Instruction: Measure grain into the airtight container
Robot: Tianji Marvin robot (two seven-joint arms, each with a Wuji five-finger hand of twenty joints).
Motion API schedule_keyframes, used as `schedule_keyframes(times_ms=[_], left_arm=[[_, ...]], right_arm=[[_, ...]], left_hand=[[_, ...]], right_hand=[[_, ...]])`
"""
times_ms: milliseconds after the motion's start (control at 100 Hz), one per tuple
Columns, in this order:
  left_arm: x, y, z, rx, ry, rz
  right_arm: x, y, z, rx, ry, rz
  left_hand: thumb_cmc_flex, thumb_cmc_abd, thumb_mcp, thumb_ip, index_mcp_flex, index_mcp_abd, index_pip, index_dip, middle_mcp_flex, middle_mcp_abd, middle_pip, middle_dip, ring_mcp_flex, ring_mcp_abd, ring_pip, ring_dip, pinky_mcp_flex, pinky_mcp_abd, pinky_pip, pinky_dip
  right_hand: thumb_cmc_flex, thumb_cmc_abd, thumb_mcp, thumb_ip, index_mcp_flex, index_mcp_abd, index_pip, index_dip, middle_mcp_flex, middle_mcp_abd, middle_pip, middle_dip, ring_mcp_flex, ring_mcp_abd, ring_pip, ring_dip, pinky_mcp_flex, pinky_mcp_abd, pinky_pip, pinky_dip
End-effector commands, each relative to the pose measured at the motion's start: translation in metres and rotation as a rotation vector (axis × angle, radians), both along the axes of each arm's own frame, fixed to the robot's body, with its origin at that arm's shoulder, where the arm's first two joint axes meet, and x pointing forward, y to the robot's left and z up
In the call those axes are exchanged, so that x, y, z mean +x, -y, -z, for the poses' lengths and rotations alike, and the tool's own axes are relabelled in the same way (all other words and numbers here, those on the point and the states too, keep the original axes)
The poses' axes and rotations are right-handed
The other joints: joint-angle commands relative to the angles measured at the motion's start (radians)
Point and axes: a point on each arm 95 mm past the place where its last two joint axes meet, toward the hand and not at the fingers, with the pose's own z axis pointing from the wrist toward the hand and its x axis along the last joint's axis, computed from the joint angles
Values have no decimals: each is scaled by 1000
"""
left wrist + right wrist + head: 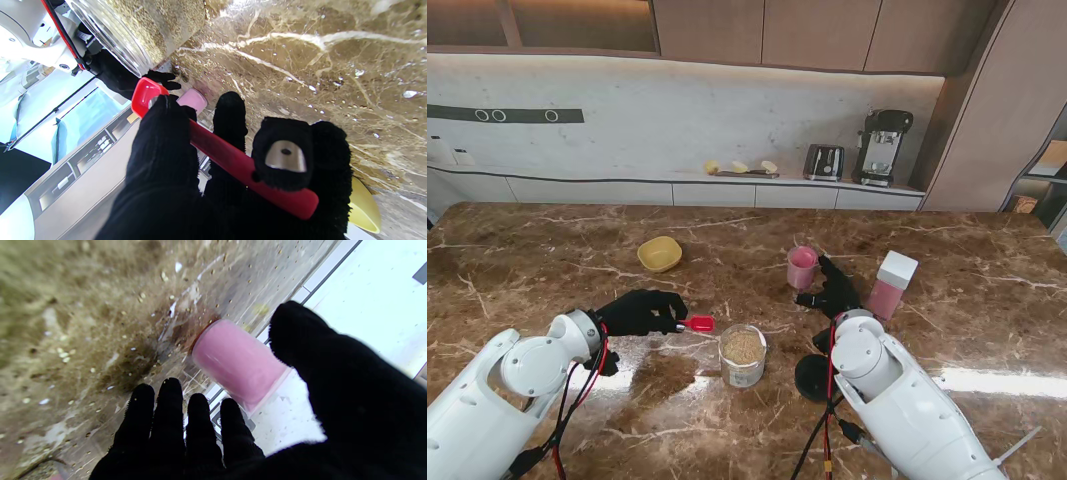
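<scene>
Scoop poised beside the grain jar.
My left hand (639, 311) grips the red scoop (699, 323), just left of the grain jar (743, 355); I'd dip level. Right hand (831, 291) spread wide near the pink container (802, 267).

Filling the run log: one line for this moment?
left hand: holds red plastic scoop | right hand: open by pink cup | clear grain jar: open
</scene>
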Motion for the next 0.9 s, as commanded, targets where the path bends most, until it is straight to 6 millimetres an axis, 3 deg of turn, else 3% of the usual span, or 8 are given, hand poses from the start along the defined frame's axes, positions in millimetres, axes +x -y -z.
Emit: schedule_keyframes(times_ms=[0,250,350,410,600,890], left_arm=[[-1,-1,3,3,-4,-1],[-1,2,1,-6,14,2],[0,2,1,-9,19,3],[1,2,1,-11,21,4],[1,3,1,-14,22,7],[1,4,1,-9,14,5]], right_arm=[[-17,-2,15,-11,-47,-24],[-34,-5,11,-56,-36,-69],[-39,-6,7,-61,-9,-72],[-39,-6,4,-69,15,-67],[-30,-2,-5,-61,49,-44],[-4,2,-9,-25,41,-34]], left_hand=[[79,55,51,42,26,-91,58,29,13,-20,30,10,41,33,17,16,-15,18,10,24],[78,56,51,41,25,-91,57,30,12,-20,30,11,40,33,17,18,-14,17,10,24],[80,55,52,42,25,-90,57,30,12,-21,30,11,40,33,16,18,-14,18,10,25],[79,56,52,42,24,-90,57,30,11,-22,30,11,40,32,16,18,-15,18,10,25],[79,55,52,42,24,-89,57,30,12,-21,30,11,40,32,16,19,-14,17,10,25],[80,55,52,42,25,-88,57,30,12,-19,30,11,39,32,15,19,-16,16,8,25]], right_hand=[[-22,6,-8,-32,26,-36,-16,-8,15,-27,-8,4,-11,-1,-15,21,18,118,44,31],[-38,48,-6,-25,142,-40,39,-8,55,-23,-17,3,-7,10,-17,23,19,128,47,37],[-44,78,6,-18,211,-107,123,1,82,-24,-27,8,-4,10,-18,25,16,131,48,40],[-45,91,13,-16,227,-93,144,6,89,-27,-27,11,5,5,-15,27,22,126,50,41],[-31,66,8,-19,45,46,66,-24,61,-16,-10,24,47,5,-11,16,81,96,59,23],[11,-41,32,-33,-29,82,-10,-77,38,-4,-3,-9,73,5,-44,-33,115,78,71,-34]])
